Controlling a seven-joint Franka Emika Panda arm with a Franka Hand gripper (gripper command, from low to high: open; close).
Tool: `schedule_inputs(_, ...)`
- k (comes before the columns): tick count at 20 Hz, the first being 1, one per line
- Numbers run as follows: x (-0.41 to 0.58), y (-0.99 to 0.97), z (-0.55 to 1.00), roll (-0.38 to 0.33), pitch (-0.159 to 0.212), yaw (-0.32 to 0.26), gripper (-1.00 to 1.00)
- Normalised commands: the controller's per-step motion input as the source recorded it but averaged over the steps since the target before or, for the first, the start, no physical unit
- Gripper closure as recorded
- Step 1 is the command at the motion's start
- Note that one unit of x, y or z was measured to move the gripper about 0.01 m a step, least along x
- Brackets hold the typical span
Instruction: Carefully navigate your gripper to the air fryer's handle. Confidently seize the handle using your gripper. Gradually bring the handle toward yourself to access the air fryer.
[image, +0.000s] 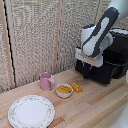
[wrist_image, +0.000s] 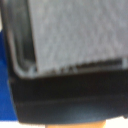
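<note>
The air fryer (image: 114, 59) is a large black box at the back of the wooden table, on the exterior view's right. My white and black arm reaches down in front of it. The white gripper body sits against the fryer's front, and my gripper (image: 86, 70) is dark and hard to make out against the black. The handle is hidden behind the gripper and arm. The wrist view is blurred and close. It shows a black rounded edge of the fryer (wrist_image: 60, 95) around a grey textured surface (wrist_image: 75, 35). A blue patch (wrist_image: 4, 65) lies at the frame's edge.
A pink mug (image: 46, 80), a small white bowl (image: 64, 90) with yellow food, and a yellow piece (image: 76, 87) sit to the exterior view's left of the fryer. A patterned plate (image: 31, 111) lies near the front. A woven screen stands behind.
</note>
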Motion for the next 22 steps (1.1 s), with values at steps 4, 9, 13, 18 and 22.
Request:
schedule_inputs(4, 0.0, 0.13, 0.13, -0.144, -0.058, -0.011, -1.0)
schedule_inputs(9, 0.0, 0.11, 0.24, -0.06, -0.072, 0.0, -1.0)
schedule_inputs(13, 0.0, 0.11, 0.34, -0.053, -0.059, -0.006, -1.0)
schedule_inputs(18, -0.008, -0.01, 0.77, -0.007, -0.023, -0.004, -1.0)
schedule_inputs(22, 0.014, -0.02, 0.72, 0.017, 0.01, -0.057, -1.0)
